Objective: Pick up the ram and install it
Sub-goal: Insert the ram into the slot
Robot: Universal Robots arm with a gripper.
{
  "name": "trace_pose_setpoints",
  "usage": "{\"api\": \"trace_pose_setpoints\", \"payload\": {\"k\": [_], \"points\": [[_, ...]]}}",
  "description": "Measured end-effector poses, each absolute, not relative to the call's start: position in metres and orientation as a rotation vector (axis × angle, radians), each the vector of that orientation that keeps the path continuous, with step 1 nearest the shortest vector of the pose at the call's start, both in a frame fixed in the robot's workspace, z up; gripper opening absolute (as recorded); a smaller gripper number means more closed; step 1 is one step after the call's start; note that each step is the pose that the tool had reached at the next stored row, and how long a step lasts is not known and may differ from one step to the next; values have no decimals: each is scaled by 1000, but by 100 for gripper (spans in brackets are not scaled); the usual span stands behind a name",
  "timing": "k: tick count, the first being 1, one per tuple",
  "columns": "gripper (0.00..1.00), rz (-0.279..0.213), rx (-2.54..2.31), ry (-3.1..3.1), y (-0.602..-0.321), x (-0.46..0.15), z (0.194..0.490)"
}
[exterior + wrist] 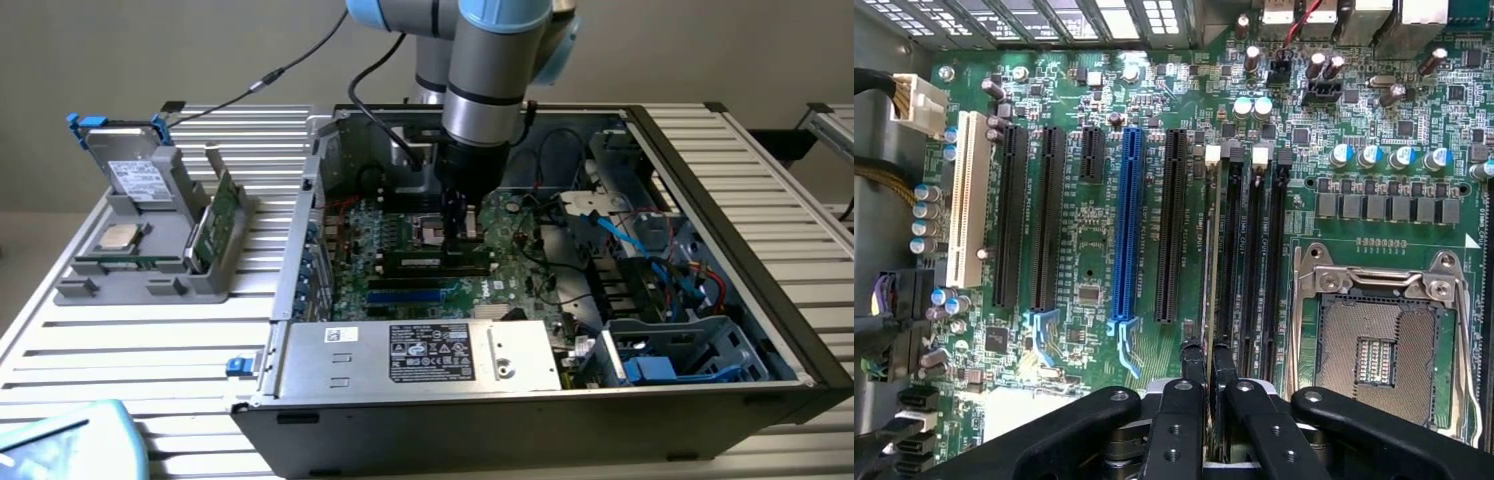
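Low in the middle of the wrist view, the gripper (1208,372) has its 2 fingers pinched on the ram (1211,262), held edge-on and upright above the motherboard's (1086,252) memory slots (1252,262), apparently so it lines up for seating.

The white-and-black label (430,352) on the power supply (414,358), at the near edge of the case (747,400), carries rows of small print and round marks, too small to read. A smaller white sticker (342,335) sits at the supply's corner on the exterior view's left, also unreadable. The drive (136,178) standing in the grey rack (147,270) on the table (120,340) has a white label with illegible lines. White lettering runs beside the slots (1129,230) on the motherboard (1094,270), and the word DELL can be made out.
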State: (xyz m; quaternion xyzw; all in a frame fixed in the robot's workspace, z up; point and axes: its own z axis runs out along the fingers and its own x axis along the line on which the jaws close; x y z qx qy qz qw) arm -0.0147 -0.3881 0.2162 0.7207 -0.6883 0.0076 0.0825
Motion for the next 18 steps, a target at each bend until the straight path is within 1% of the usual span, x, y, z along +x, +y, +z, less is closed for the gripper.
{"api": "trace_pose_setpoints", "payload": {"k": [14,15,18], "points": [[14,21,2151,-2057,-388,-15,215],[16,21,2151,-2057,-388,-15,215],[34,21,2151,-2057,-388,-15,215]]}}
